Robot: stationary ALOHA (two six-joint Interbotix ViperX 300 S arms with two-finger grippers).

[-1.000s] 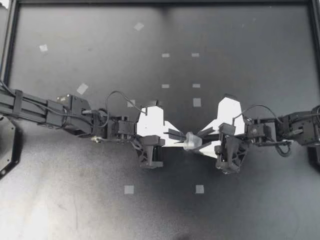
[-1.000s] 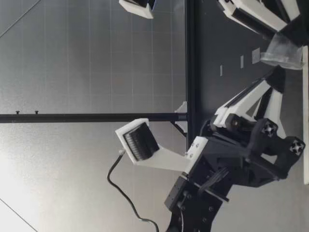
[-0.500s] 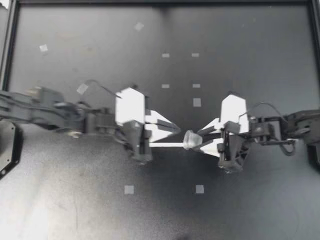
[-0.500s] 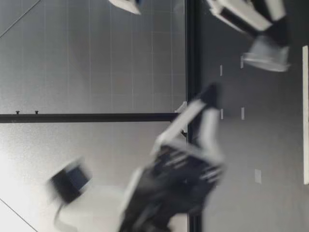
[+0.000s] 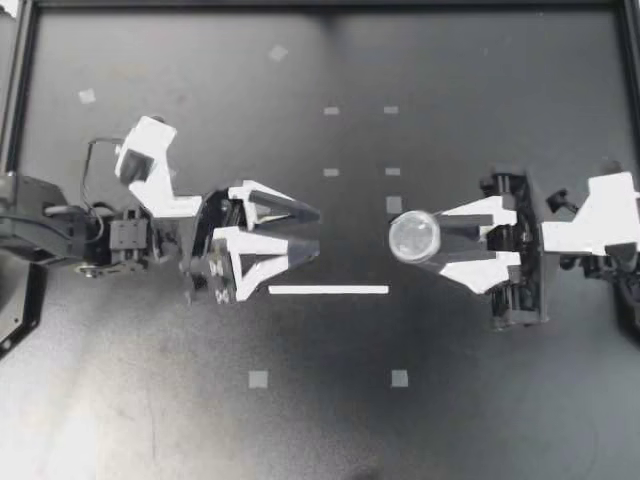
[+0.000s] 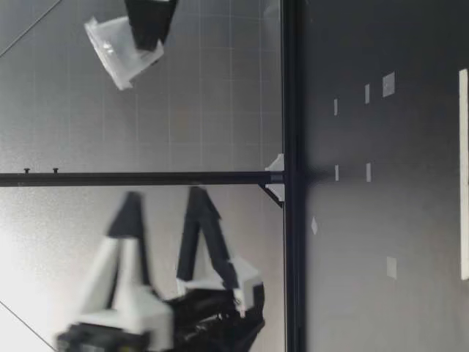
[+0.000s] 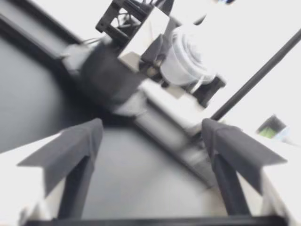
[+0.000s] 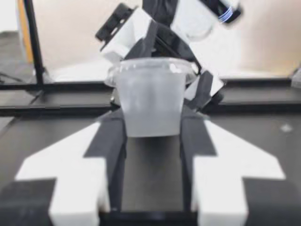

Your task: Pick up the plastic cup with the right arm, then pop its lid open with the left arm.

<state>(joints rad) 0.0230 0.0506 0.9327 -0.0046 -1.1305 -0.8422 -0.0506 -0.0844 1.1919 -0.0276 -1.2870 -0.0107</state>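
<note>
Top view: right gripper (image 5: 428,238) fingers clamped the clear plastic cup (image 5: 413,236) above the worktop (image 5: 480,400). Left gripper (image 5: 318,230) fingers stood spread, empty.
Low view: cup (image 6: 113,55) hung high.
Right wrist view: fingers pinched the cup wall below the rim. Judged light, thin, crushable.

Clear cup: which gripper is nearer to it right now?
Right. My right gripper is shut on the clear cup, raised above the table; my left gripper is open, facing it across a gap.
</note>
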